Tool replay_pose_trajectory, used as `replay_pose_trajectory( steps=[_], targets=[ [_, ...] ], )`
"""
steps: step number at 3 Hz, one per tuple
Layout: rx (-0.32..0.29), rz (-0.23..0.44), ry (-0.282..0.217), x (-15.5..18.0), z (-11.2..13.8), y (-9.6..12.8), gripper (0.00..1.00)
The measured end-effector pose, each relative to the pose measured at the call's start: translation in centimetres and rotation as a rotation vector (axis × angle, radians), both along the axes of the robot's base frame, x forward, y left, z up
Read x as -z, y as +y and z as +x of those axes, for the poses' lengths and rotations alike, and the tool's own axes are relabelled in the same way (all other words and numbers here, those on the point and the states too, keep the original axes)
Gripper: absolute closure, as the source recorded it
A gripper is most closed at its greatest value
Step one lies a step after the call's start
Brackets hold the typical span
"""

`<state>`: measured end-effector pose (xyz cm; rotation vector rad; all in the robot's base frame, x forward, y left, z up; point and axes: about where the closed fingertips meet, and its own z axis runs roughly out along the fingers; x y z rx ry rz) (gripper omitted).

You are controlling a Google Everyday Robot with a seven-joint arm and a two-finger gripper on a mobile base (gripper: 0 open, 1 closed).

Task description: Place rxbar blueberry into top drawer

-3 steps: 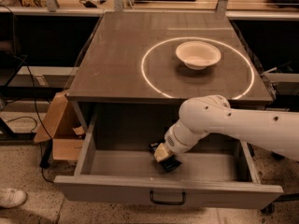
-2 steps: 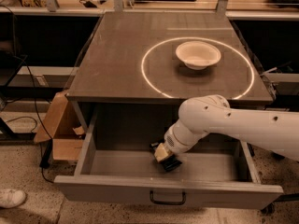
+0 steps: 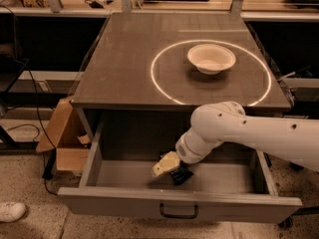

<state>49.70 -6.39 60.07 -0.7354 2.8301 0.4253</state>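
The top drawer (image 3: pixel 124 203) is pulled open below the tabletop, with a grey front panel and a dark pull handle (image 3: pixel 178 214) at centre. My gripper (image 3: pixel 172 169) reaches down into the drawer from the right on the white arm (image 3: pixel 249 133), low over the drawer floor near its middle. A small dark flat object, apparently the rxbar blueberry (image 3: pixel 181 176), is right at the gripper's tip, at or just above the drawer floor. I cannot tell whether the gripper holds it.
A white bowl (image 3: pixel 211 59) sits on the tabletop inside a bright ring of light (image 3: pixel 159 88). A cardboard box (image 3: pixel 62 138) stands on the floor left of the drawer. A white shoe (image 3: pixel 10 211) is at the bottom left.
The gripper has opened wide in place inside the drawer. The arm, drawer and bowl are otherwise as before.
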Motion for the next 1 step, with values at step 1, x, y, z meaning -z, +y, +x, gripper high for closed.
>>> replay_pose_trajectory(
  steps=[1],
  targets=[
    [0.000,0.000,0.000,0.00,0.00,0.00,0.00]
  ],
)
